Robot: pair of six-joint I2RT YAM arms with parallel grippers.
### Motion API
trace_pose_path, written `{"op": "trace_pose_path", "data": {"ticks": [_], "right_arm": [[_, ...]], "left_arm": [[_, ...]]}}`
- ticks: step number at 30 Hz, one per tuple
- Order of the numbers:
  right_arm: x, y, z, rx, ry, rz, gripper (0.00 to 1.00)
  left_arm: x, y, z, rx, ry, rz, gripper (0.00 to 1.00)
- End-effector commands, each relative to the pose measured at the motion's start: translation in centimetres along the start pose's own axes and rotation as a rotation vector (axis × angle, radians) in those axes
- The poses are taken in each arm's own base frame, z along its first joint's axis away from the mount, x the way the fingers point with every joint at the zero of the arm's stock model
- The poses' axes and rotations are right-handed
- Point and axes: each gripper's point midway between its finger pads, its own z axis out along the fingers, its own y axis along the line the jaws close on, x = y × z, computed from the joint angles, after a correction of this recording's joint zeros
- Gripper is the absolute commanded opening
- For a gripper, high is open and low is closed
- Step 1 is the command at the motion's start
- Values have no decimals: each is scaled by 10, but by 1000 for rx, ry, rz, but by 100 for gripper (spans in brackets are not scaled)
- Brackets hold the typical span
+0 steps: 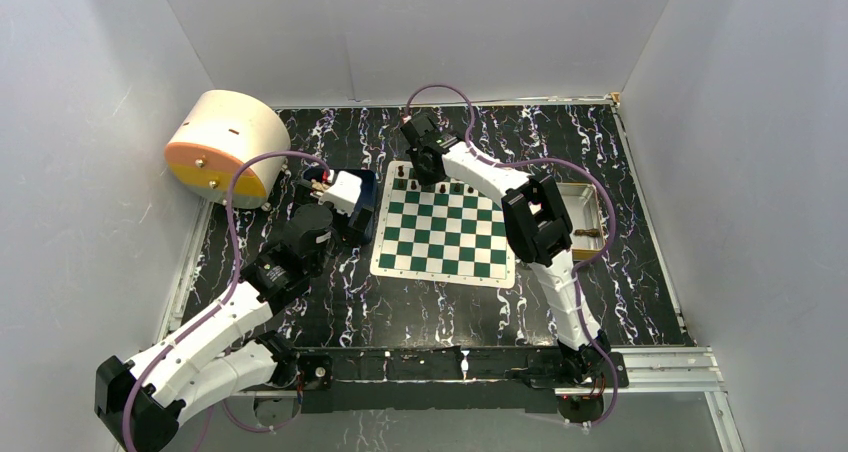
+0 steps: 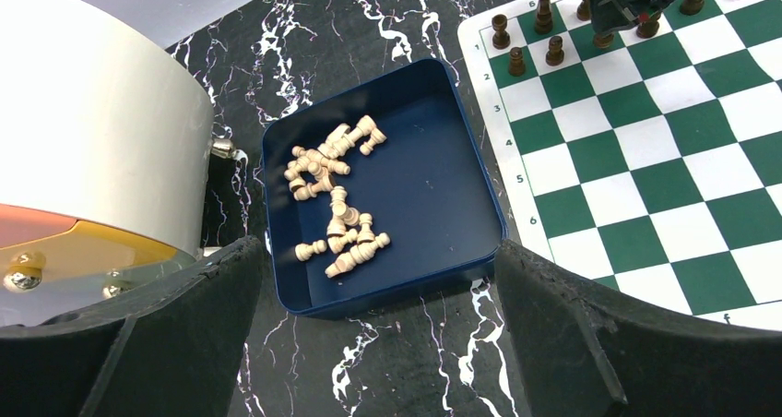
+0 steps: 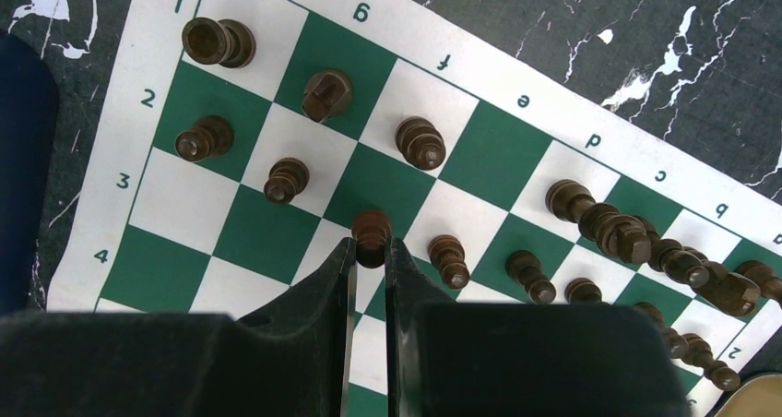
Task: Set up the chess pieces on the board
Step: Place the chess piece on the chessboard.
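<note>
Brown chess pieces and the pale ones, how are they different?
Colour: the brown pieces are dark, the pale pieces are cream. Place: the brown pieces are on the green and white board, the pale pieces are in the blue tray beside it. Pose: most brown pieces stand upright on squares, while the pale pieces lie tipped over in loose heaps. Both are small chess figures.

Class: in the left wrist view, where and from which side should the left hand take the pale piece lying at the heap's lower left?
Probably across its narrow waist, from straight above: the pale piece lies on its side in the blue tray, its outer side unobstructed.
</note>
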Motion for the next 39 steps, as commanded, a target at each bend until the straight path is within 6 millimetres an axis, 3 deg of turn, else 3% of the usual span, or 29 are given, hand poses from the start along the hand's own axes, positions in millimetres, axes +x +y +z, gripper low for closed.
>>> {"op": "trace_pose_path", "data": {"ticks": [1,23,27,39], "right_arm": [[-21,2,1,10,-71,7,22],[-9,2,16,23,-39,6,26],[-4,1,19,25,-28,8,33],[-15,3,12,14,-50,6,39]], "left_arm": [[-5,1,-1,-6,-19,-10,93],[-6,2,-2,-2,-22,-10,93],[-5,3,-3,-7,-19,-9,93],[-7,4,-4,-10,-27,-10,93]]}}
